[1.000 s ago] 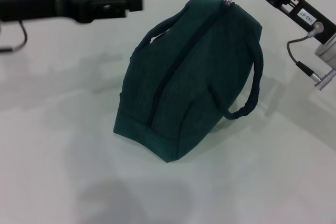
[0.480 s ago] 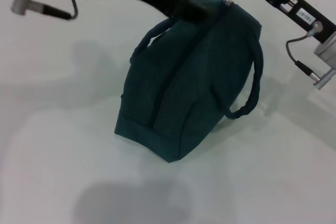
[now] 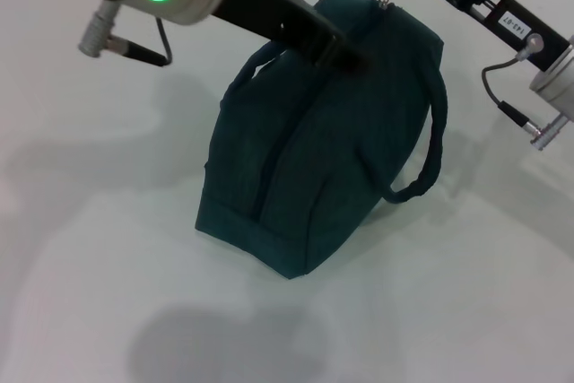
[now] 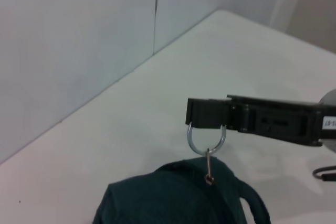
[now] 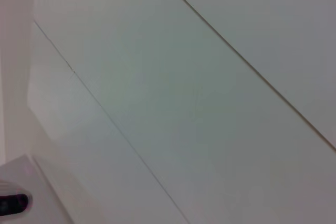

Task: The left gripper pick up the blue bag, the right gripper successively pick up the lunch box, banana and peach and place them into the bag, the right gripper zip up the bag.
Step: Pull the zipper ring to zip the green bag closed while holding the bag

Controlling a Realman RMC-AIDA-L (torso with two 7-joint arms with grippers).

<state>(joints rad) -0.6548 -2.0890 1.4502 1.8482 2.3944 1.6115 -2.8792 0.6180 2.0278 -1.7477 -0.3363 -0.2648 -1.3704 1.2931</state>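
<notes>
With the right claw [image 4: 207, 124] pinched on the zip ring [image 4: 207, 138] at upper right, the left claw [image 3: 354, 53], its grip seemingly hidden, should brace the bag [image 3: 314, 159] on the bench [image 3: 108, 248].

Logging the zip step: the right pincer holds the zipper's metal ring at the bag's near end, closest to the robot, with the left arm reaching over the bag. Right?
Not quite: the right pincer holds the metal ring at the far end of the bag, away from the robot, as the head view shows. The left arm does reach over the bag.
</notes>
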